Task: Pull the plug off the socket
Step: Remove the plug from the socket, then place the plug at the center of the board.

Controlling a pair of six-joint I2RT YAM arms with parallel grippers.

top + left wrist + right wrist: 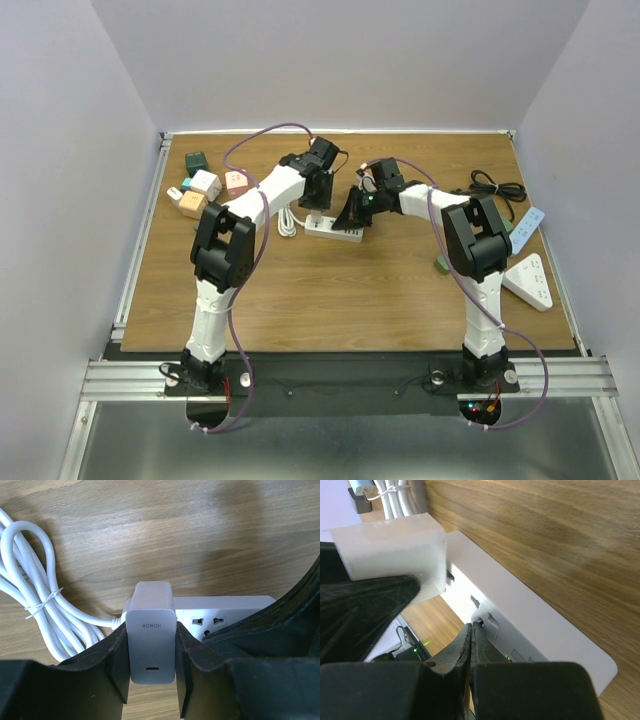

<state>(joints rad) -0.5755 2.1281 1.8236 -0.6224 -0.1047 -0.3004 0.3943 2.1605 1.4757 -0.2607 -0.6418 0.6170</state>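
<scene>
Left gripper (pixel 151 655) pinches the white rectangular plastic charger plug (pixel 150 620); right gripper (pixel 471 632), pressed together, steadies the white power strip (pixel 535 625). The pull seemingly remains.

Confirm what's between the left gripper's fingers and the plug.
Nothing. Left wrist view: the left gripper has both fingers pressed straight against the sides of the white plug.

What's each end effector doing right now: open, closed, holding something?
Left end effector: closed on the white rectangular plastic charger plug.
Right end effector: shut, empty, tips at the white plastic power strip.
</scene>
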